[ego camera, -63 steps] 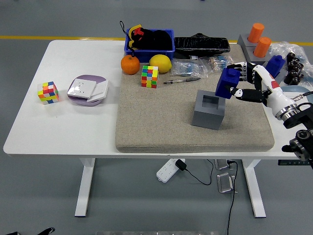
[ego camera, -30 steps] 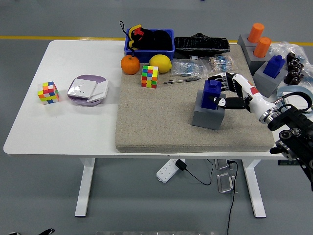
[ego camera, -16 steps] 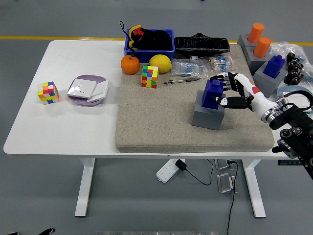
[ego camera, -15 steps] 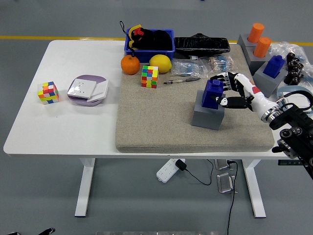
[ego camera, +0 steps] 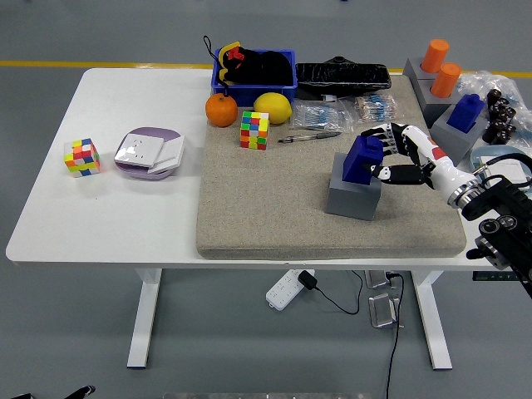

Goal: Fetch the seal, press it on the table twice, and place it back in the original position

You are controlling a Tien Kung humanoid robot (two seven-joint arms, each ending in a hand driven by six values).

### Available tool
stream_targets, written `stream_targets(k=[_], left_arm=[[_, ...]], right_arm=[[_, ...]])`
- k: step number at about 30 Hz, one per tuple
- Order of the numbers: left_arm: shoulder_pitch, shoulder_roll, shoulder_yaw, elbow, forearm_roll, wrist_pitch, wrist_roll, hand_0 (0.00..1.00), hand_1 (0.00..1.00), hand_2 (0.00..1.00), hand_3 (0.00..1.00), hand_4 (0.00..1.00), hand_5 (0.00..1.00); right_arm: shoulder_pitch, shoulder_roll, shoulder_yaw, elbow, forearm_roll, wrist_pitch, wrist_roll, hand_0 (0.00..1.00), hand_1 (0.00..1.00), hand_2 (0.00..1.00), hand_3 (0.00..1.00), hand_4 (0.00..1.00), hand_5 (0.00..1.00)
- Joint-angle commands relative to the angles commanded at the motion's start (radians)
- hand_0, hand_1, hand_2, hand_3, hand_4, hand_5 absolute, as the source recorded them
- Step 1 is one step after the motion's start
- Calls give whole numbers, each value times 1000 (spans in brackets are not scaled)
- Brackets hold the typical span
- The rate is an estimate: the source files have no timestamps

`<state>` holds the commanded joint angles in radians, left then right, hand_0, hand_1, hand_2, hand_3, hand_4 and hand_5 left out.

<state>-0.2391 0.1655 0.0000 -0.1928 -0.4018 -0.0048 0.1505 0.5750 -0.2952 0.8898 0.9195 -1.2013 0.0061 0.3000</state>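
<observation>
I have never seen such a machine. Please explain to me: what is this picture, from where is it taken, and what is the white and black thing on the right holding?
The camera sits high on a humanoid robot and looks down over a white table. The white and black thing is the robot's right hand, with five fingers. It grips a blue seal that sits in a grey holder on a beige mat. Also there: two colour cubes, an orange, a lemon, a pen and a blue bin. The left hand is not visible.

matt plastic seal [ego camera: 363,158], rough cloth mat [ego camera: 274,199]
</observation>
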Motion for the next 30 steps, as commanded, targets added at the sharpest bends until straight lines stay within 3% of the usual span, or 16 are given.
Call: stream_targets(k=[30], left_arm=[[-4, -1, 0, 0, -4, 0, -3, 814, 789, 768, 803, 691, 427]], right_arm=[[1, -7, -5, 12, -36, -1, -2, 541, 384, 372, 371, 576, 2]])
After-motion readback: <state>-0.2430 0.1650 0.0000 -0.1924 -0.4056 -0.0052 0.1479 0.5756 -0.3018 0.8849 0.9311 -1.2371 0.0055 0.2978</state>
